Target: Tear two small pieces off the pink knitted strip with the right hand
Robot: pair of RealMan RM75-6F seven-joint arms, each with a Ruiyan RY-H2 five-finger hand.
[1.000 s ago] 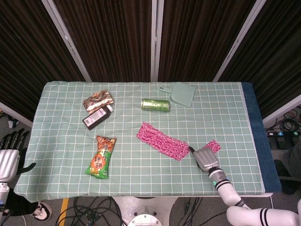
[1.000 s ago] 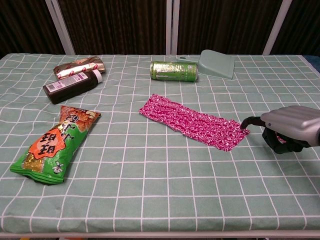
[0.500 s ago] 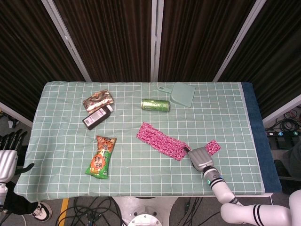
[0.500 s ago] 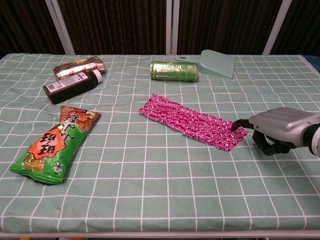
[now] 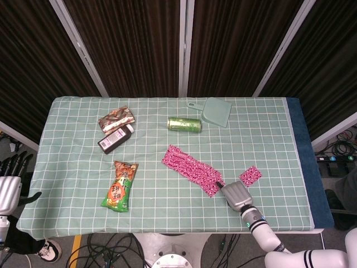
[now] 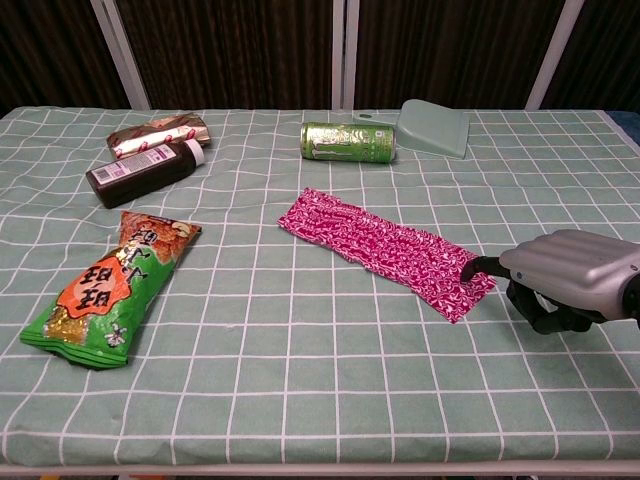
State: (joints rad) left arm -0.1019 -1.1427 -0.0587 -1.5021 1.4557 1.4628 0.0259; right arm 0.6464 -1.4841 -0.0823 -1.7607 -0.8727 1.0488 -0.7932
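The long pink knitted strip (image 5: 191, 170) lies slantwise near the middle of the green checked tablecloth (image 5: 268, 134), running from ten o'clock down to four o'clock. The right hand (image 5: 236, 195) sits at the strip's four o'clock end, a dark fingertip (image 6: 474, 265) touching the corner of the fabric in the chest view, the other fingers curled underneath; whether it actually pinches the knit cannot be told. A small torn-off pink piece (image 5: 250, 175) rests apart at about two o'clock of that hand. The left hand (image 5: 10, 181) hangs off the table at the nine o'clock edge, fingers extended and apart, holding nothing. At twelve o'clock of the strip lie a green drink can (image 5: 184, 124) and a pale green plastic dustpan (image 5: 214, 111); at ten o'clock a dark brown bottle (image 5: 115, 138) and a brown foil snack packet (image 5: 116, 118); at eight o'clock a green and orange snack bag (image 5: 120, 186).
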